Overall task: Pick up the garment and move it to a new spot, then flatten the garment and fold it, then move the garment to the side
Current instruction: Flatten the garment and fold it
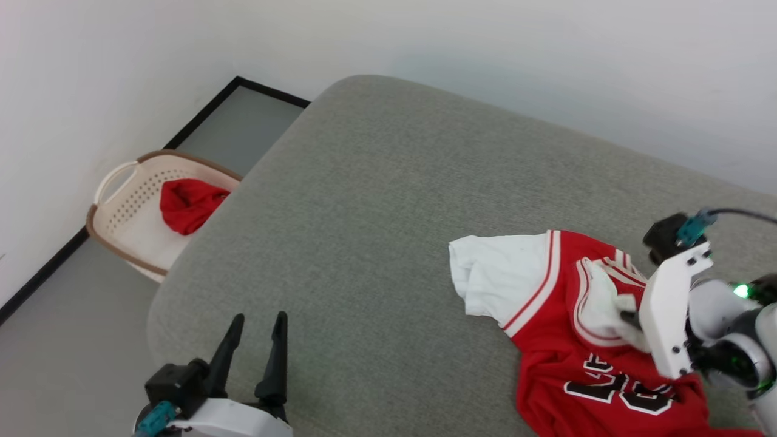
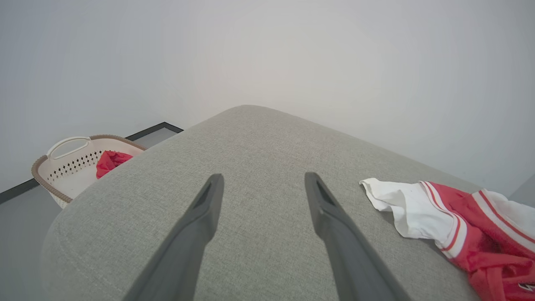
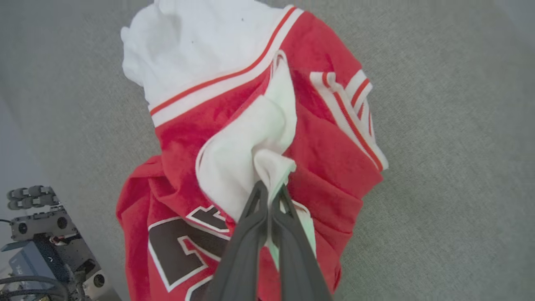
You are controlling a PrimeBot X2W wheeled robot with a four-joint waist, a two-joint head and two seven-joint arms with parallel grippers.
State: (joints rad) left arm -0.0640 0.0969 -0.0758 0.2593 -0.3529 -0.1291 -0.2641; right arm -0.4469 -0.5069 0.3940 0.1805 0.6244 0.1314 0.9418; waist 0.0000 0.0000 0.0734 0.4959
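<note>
grey equipment boxes with black cables (image 3: 39, 238): in the lower left corner of the right wrist view, off the near edge of the cushion.

left gripper, two long dark fingers on a white wrist (image 1: 260, 317): at the lower left of the head view; spread wide apart, poised over grey upholstery near the rounded front corner; well apart from the shirt.

right gripper, matching dark fingers behind a white bracket (image 3: 271, 187): at the lower right of the head view; pressed together, clamped on a bunched white fold of the shirt near the neckline.

red jersey shirt with white short sleeves and red-striped white trim (image 1: 549, 364): crumpled on the right part of the cushion, toward its near edge; one white sleeve spread out to the left, lying on the fabric; red body rumpled, black white-outlined numerals partly showing, face up, on the near side of the pinch.

grey woven upholstered cushion with rounded corners (image 1: 388, 200): under both grippers and the shirt.

cream perforated plastic laundry basket with brown rim and loop handle (image 1: 130, 209): on the floor past the cushion's left edge, close to the wall, partly hidden by the cushion.

small plain red cloth (image 1: 188, 205): bunched inside the basket, on the side nearest the cushion.

grey floor (image 1: 54, 346): left of the cushion, edged by a black baseboard (image 1: 200, 115).

white wall (image 1: 485, 54): farthest, behind cushion and basket.
</note>
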